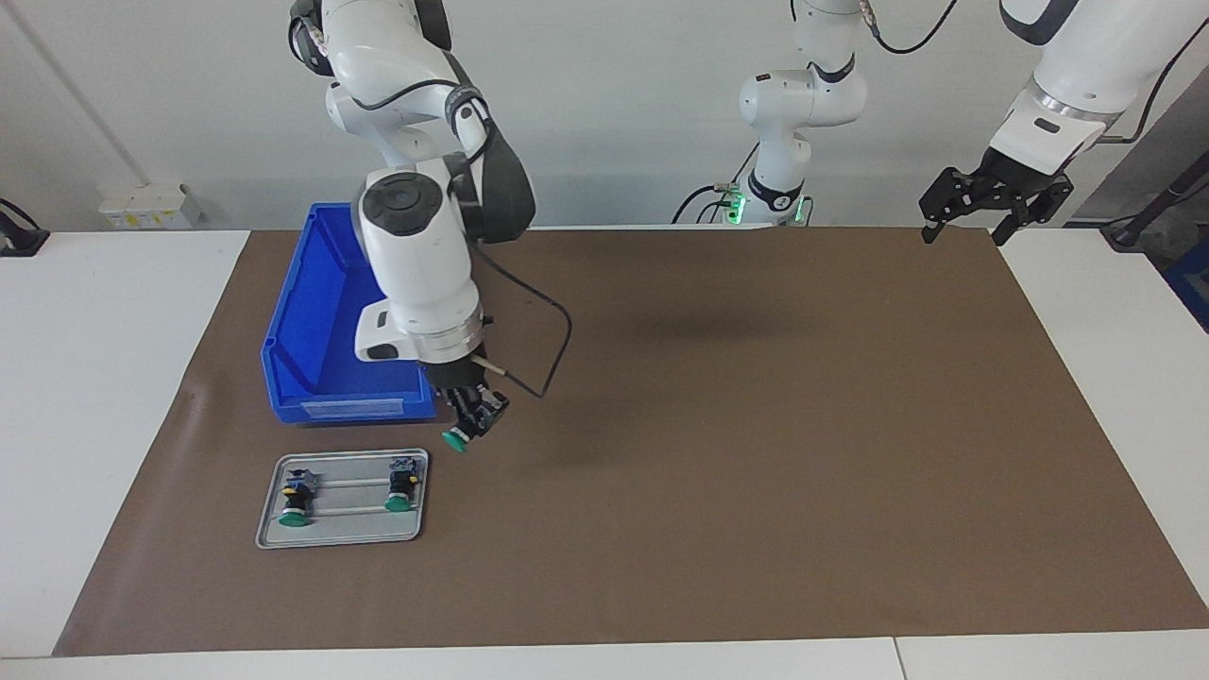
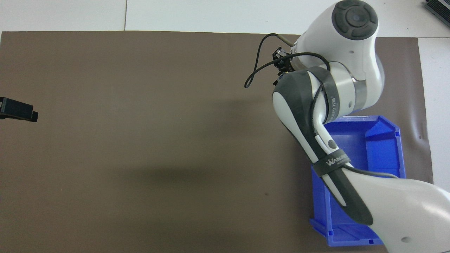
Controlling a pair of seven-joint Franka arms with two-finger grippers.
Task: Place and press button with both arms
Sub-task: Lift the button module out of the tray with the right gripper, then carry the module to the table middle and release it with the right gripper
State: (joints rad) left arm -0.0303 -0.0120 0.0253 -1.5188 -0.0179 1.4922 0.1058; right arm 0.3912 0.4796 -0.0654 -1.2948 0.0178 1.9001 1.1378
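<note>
A brown mat [image 1: 756,425] covered the surface, with a blue bin [image 1: 321,321] near the right arm's base. The right end effector [image 1: 475,420] gripped the button [image 1: 457,438] above the mat beside a grey tray [image 1: 342,531] holding two others, while the waiting left end effector [image 1: 992,203] hung open over the mat's corner.

- Three green-capped buttons: one button [image 1: 457,438] in the right gripper [image 1: 477,416], two [image 1: 295,498] [image 1: 400,486] on the tray.
- One metal tray [image 1: 340,534].
- One blue bin [image 1: 312,321].
- Two arms [image 1: 416,246] [image 1: 1067,76].
- One brown mat [image 1: 756,425].

Matt brown table cover [image 1: 756,453] — glossy blue plastic bin [image 1: 302,312] — shiny metal tray [image 1: 342,531].
</note>
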